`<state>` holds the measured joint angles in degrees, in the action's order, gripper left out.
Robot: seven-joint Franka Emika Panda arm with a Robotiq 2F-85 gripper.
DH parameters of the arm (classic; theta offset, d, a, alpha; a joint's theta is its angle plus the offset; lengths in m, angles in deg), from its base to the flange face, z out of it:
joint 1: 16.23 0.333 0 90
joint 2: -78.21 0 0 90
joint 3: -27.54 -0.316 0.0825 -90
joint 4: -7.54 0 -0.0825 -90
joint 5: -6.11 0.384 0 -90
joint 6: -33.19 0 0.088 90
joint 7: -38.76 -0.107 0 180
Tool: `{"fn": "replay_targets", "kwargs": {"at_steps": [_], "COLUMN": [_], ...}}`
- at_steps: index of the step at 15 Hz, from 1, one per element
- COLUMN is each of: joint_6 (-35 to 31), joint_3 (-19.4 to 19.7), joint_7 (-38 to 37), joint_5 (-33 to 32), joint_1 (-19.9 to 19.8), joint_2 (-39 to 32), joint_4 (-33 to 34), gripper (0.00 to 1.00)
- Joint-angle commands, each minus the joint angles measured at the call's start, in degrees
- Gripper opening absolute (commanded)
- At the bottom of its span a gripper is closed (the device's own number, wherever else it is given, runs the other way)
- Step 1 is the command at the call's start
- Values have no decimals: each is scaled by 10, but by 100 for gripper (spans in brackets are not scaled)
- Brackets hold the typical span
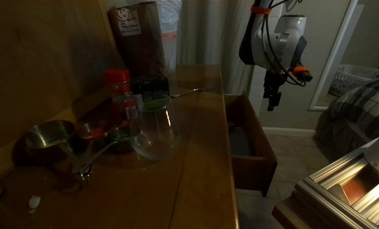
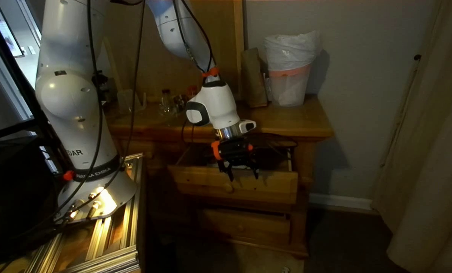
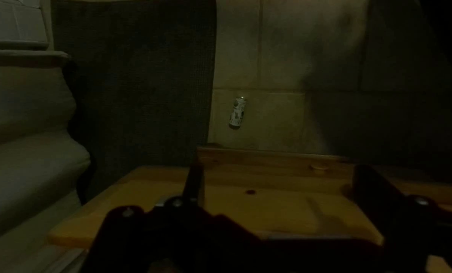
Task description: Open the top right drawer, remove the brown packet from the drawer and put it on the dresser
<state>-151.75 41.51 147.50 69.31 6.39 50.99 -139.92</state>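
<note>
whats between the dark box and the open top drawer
A fork lies on the dresser between the dark box and the drawer, as an exterior view shows.

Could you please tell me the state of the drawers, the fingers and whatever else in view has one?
Top right drawer: pulled open
Lower drawer: appears slightly open
Fingers: apart, holding nothing
Brown paper bag: standing upright
Glass: upright, looks empty
Red-lidded bottle: upright, capped
Fork: lying on the dresser
Can: apparently on its side
Bin: upright, lined
</note>
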Motion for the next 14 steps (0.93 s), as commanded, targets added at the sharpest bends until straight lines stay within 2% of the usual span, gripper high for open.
{"fn": "replay_targets", "kwargs": {"at_steps": [1,3,7,12,14], "joint_6": [13,40,48,60,80], "joint_3": [-12,-21,-23,-37,-42], "joint_7": [-14,-11,-9,-8,-5], "joint_5": [-7,-3,-3,-12,-14], "joint_1": [-7,-9,-7,26,26], "joint_2": [13,45,69,96,90], "joint_4": [-3,-6,-15,-28,-17], "gripper": [100,100,100,100,100]}}
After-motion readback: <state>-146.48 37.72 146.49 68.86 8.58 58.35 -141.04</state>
